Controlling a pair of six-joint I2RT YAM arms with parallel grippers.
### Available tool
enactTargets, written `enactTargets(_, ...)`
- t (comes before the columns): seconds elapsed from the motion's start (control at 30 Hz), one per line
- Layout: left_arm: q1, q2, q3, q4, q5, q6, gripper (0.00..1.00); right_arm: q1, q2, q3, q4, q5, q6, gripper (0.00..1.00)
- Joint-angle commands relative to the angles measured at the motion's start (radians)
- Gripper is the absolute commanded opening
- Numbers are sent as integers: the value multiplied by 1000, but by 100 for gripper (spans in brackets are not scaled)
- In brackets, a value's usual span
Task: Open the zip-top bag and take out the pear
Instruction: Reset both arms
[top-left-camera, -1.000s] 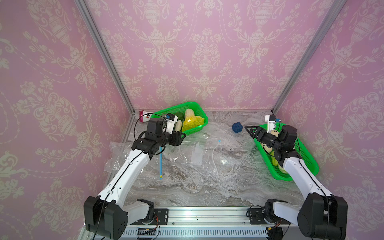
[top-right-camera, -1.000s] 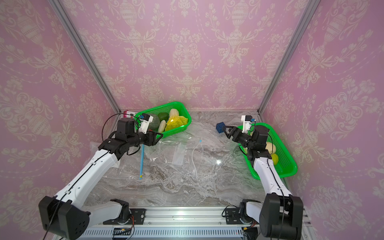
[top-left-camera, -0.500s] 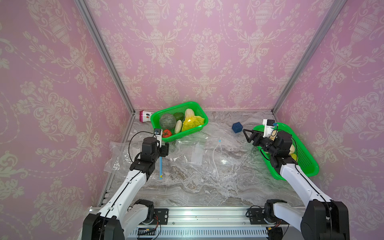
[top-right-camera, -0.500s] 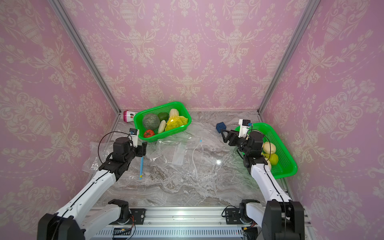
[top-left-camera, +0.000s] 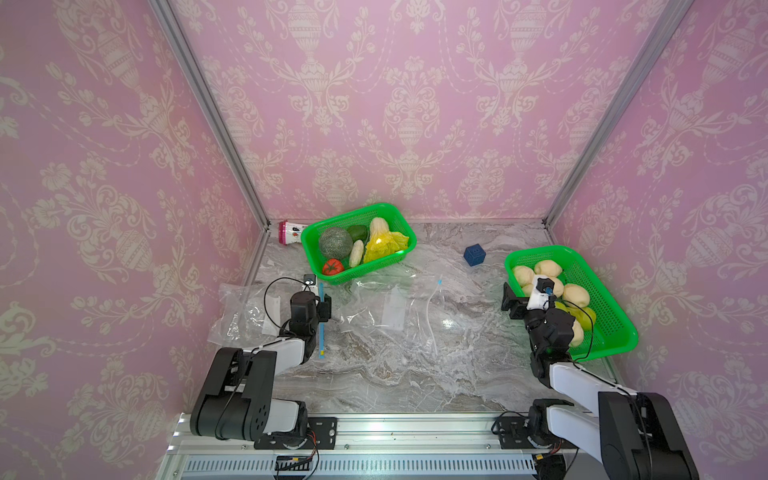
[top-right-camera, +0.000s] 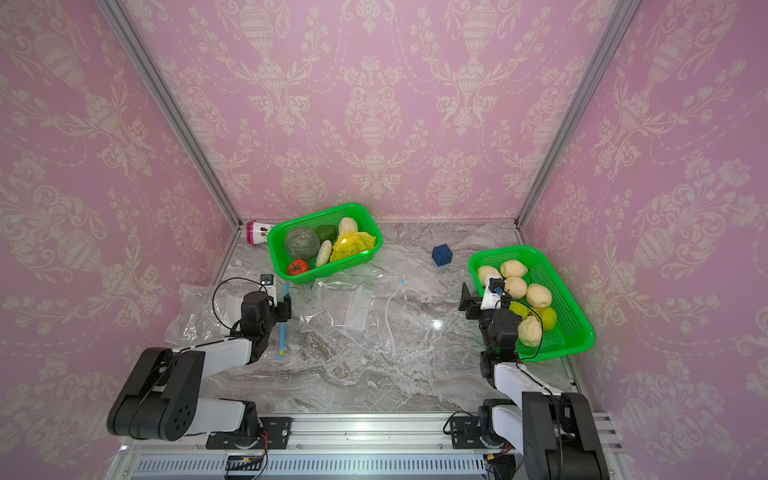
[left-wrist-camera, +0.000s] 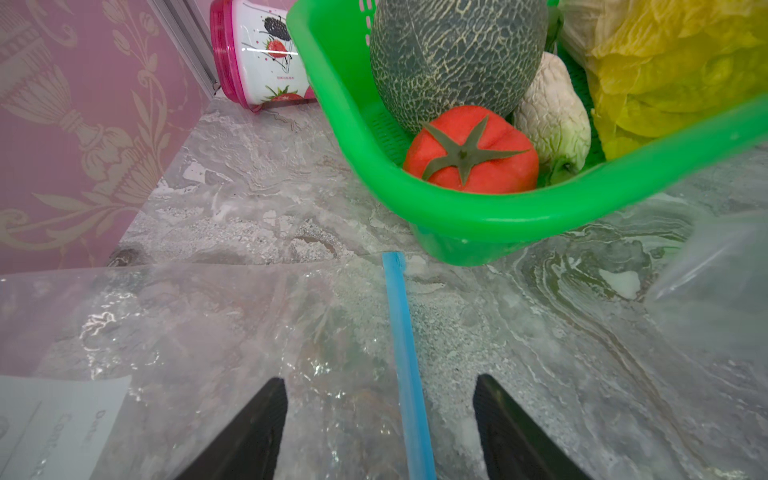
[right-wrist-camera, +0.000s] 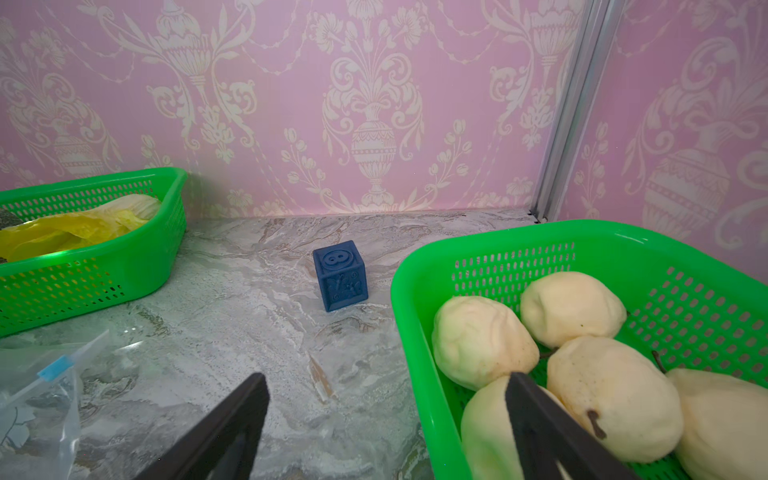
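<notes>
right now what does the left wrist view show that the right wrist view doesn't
Only the left wrist view: the tomato, the pink tub, and the blue zip strip seen between the tips of the open left claw.

Only the right wrist view: the blue cube, the pears in their basket, and the open right claw.

Both: the veg basket with the yellow cabbage, and the marble table.

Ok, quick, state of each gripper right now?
Left gripper: open, empty, straddling the blue zip strip.
Right gripper: open, empty, at the pear basket edge.
</notes>
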Motion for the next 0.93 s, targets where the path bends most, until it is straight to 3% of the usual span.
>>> enactTargets(0.0, 16, 78, -30, 235, 12, 33, 74, 2, 121, -45, 299, 70, -55, 92)
enactTargets(0.13, 47, 181, -40, 354, 22, -2, 75, -18, 277, -77, 507, 40, -42, 92)
enactTargets(0.2, 49, 159, 6, 223, 0, -15, 75, -29, 345, -94, 604, 34, -28, 92)
enactTargets(0.23, 50, 172, 12, 238, -3, -14, 75, -37, 382, -100, 661, 34, -19, 92)
enactTargets(0.3, 52, 166, 19, 209, -48, -36, 80, -52, 368, -91, 619, 28, -3, 91)
enactTargets(0.33, 52, 173, 17, 225, -58, -37, 98, -58, 367, -80, 598, 25, 2, 90)
enactTargets(0.53, 58, 172, 24, 209, -48, -41, 99, -63, 364, -34, 510, -30, -8, 90)
enactTargets(0.9, 86, 170, 28, 197, -21, -69, 99, -63, 365, -33, 510, -45, -15, 92)
